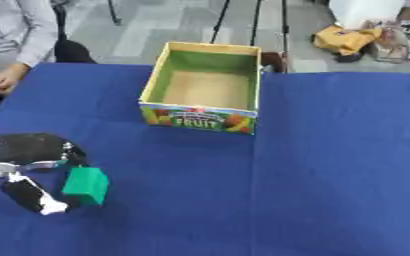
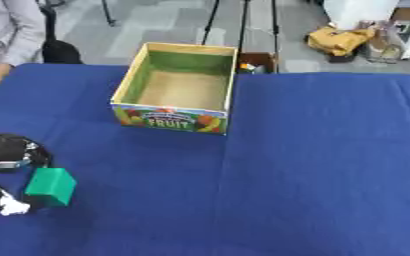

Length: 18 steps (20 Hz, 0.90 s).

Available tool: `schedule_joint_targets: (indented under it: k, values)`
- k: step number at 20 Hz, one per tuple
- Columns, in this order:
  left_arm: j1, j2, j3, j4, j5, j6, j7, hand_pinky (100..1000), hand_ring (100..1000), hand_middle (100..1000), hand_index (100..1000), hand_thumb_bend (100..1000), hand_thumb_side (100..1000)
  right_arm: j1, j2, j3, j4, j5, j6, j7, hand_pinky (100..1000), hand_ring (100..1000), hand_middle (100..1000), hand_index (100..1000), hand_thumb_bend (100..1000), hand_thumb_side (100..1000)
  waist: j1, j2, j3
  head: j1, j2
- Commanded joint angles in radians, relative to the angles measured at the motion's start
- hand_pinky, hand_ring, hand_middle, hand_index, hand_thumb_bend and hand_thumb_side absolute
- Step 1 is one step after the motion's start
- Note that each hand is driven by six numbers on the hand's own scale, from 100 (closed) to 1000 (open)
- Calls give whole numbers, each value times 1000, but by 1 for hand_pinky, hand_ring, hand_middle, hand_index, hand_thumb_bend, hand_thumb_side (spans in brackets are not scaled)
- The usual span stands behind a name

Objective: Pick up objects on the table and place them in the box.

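A green block (image 1: 86, 185) is at the left of the blue table, just beyond the open thumb and fingers of my left hand (image 1: 32, 150). The hand is black with silver joints and comes in from the left edge; its fingers (image 1: 33, 196) are to the left of the block and a white fingertip shows to its lower left. An open cardboard box (image 1: 205, 90) with green inner walls and a "FRUIT" label on its front stands at the middle back, well to the upper right of the block. Nothing shows inside the box. My right hand is in no view.
A blue cloth covers the table (image 1: 331, 165). A person sits at the far left edge (image 1: 16, 35), hands resting beside the table corner. Yellow bags (image 1: 348, 39) and chair legs are on the floor beyond.
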Motion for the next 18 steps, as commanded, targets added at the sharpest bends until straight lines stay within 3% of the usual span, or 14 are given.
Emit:
schedule_joint_targets:
  k: [1, 18]
  values:
    - [-12, 55, 25, -20, 29, 5, 6, 675, 702, 567, 678, 100, 646, -9, -10, -4, -20, 5, 0, -4, 870, 918, 462, 828, 100, 621, 2, -19, 0, 1, -15]
    - [-51, 121, 69, -86, 210, 33, -11, 660, 669, 540, 632, 100, 628, -13, -14, -1, -20, 2, 3, -1, 872, 919, 463, 827, 100, 602, 13, -19, -7, 14, -25]
